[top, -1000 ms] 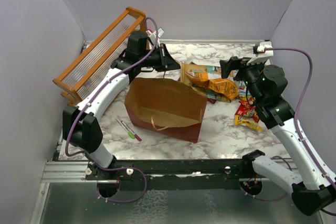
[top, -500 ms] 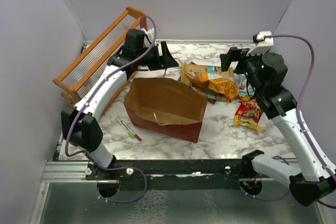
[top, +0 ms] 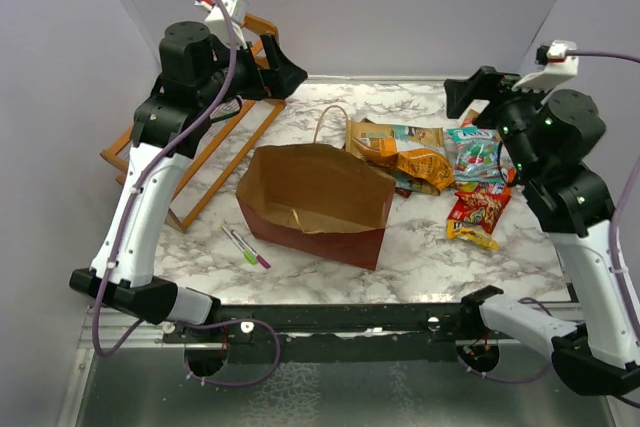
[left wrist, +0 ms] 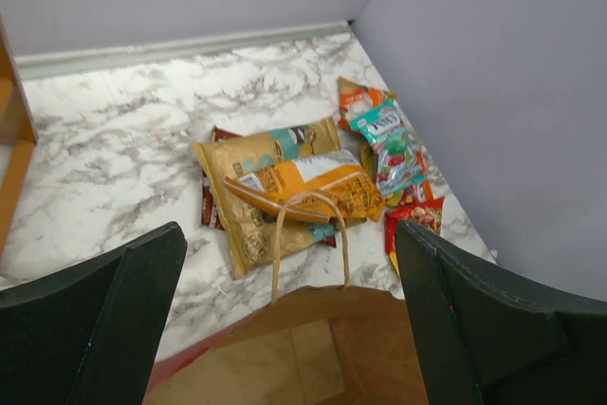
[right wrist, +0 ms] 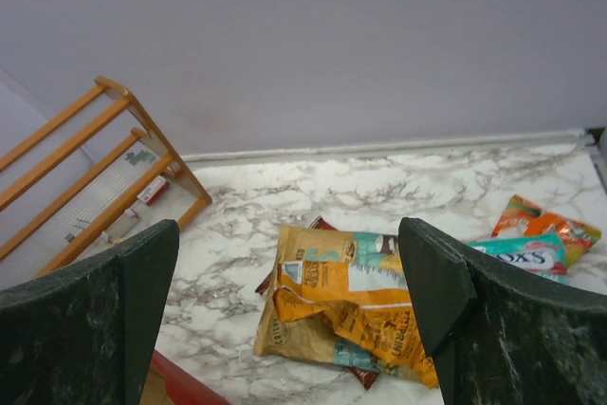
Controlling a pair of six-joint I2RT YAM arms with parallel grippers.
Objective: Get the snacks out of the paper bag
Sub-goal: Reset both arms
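The paper bag (top: 318, 237) stands open in the middle of the table, dark red outside and brown inside (left wrist: 313, 358). Nothing shows inside it, and one loop handle (top: 330, 123) sticks up at its far rim. The snacks lie on the marble behind and to the right of it: gold and orange packets (top: 402, 152) (left wrist: 285, 182) (right wrist: 351, 301), a teal one (top: 476, 152) and a red and yellow one (top: 478, 209). My left gripper (top: 288, 72) (left wrist: 289, 234) hangs open high above the back left, holding nothing. My right gripper (top: 468, 87) (right wrist: 289, 234) is open and empty above the back right.
An orange wooden rack (top: 200, 147) (right wrist: 95, 168) leans along the left wall, its lower edge out over the marble. Green and pink markers (top: 245, 245) lie left of the bag's front. Purple walls close in the back and both sides.
My left gripper opened at the bag's far rim, then rose up and back to the left. The right arm lifted too. The rack's lower edge is still out over the table.
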